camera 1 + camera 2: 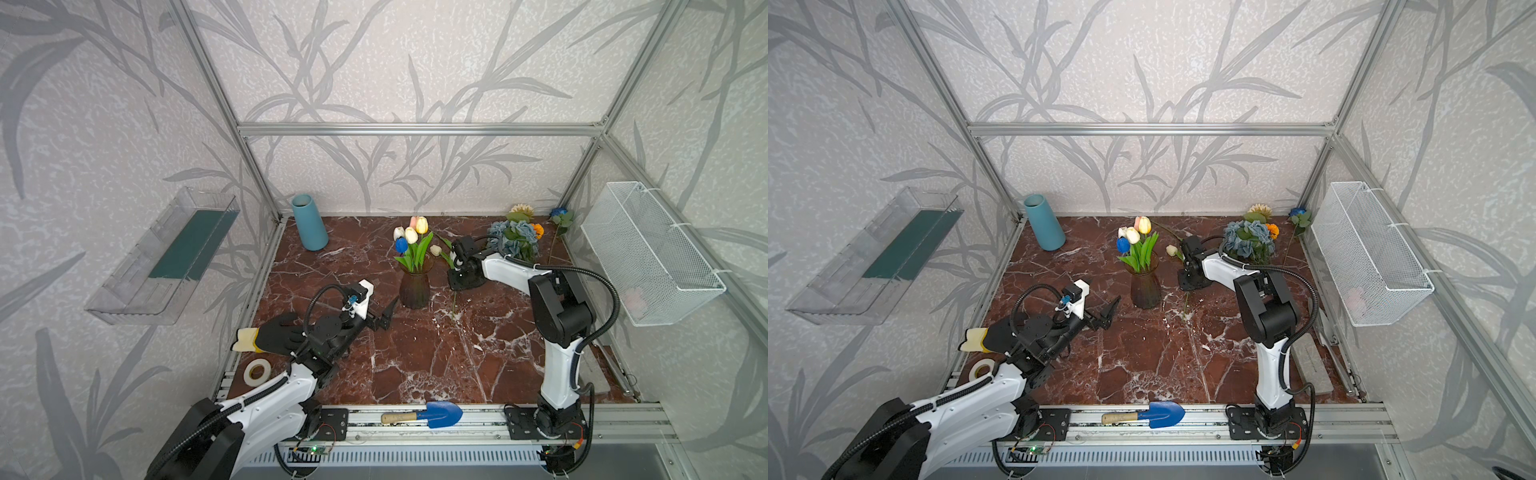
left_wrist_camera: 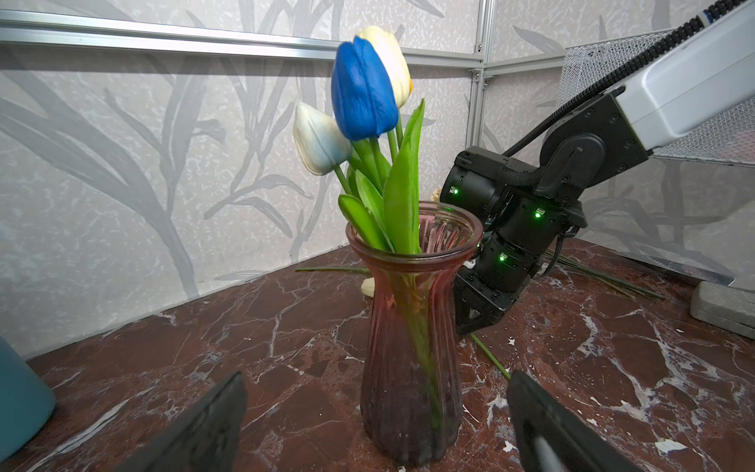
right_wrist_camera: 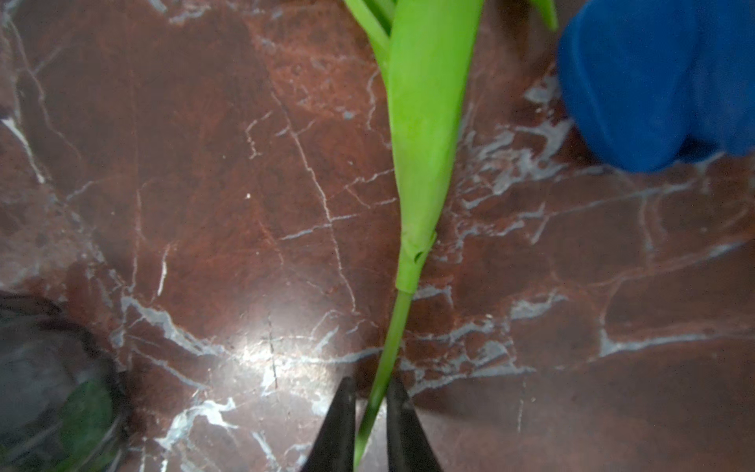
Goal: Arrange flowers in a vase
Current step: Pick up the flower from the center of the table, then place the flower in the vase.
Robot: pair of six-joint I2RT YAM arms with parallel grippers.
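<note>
A dark pinkish glass vase stands mid-table and holds blue, yellow, white and pink tulips. A cream tulip lies on the marble just right of it, its green stem running toward me. My right gripper points down at the table and is closing on that stem. My left gripper hovers open in front of the vase, one finger on each side, touching nothing. Dusty-blue roses, a cream sunflower, an orange marigold and a deep blue rose lie at the back right.
A teal cone-shaped vase leans at the back left. A black glove and a tape roll lie by the left arm. A blue trowel rests on the front rail. A wire basket hangs on the right wall.
</note>
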